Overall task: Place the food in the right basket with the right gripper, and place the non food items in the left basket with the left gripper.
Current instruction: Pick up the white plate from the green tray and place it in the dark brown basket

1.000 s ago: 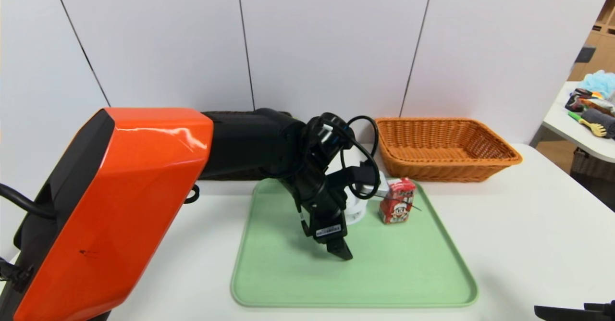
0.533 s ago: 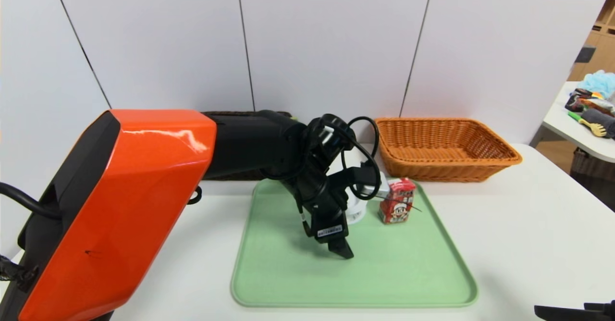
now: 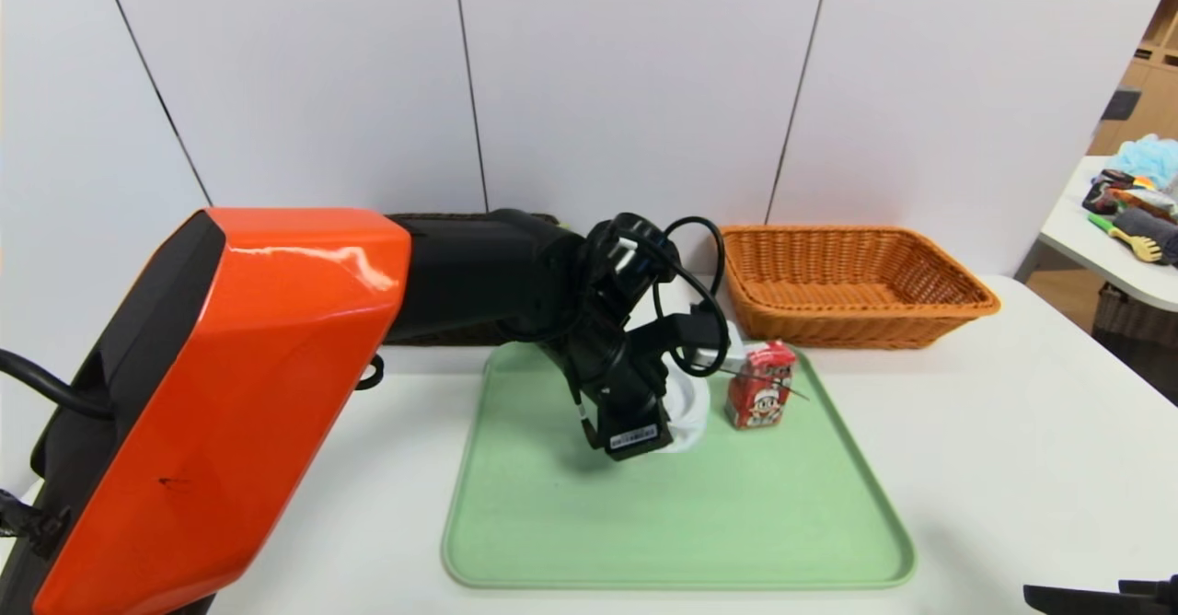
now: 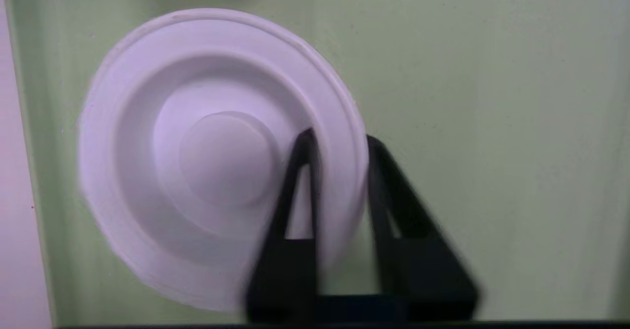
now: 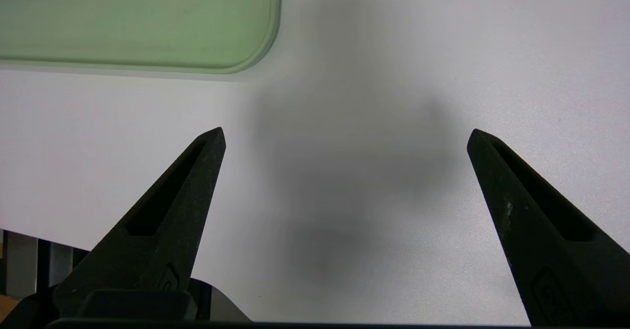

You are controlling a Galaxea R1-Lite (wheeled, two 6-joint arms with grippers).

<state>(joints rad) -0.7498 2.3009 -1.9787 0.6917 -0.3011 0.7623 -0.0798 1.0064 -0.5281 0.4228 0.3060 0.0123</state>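
head view: the left gripper (image 3: 664, 438) hides most of the white spool disc (image 3: 692, 403) on the green tray (image 3: 699, 523), beside the red drink carton (image 3: 760, 385). left wrist view: blurred fingers (image 4: 300, 196) clenched on the disc's rim. right wrist view: right gripper (image 5: 347, 139) spread wide over bare table (image 5: 443, 48).

White table (image 3: 1012, 431), green tray (image 3: 571, 541), orange-tan basket (image 3: 856, 274), seemingly a dark basket (image 3: 433, 221) behind the arm

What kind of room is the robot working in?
Probably a robot test room or lab: a plain white table against bare white wall panels, with a green tray and an orange-tan basket set out, and a second table piled with spare objects.
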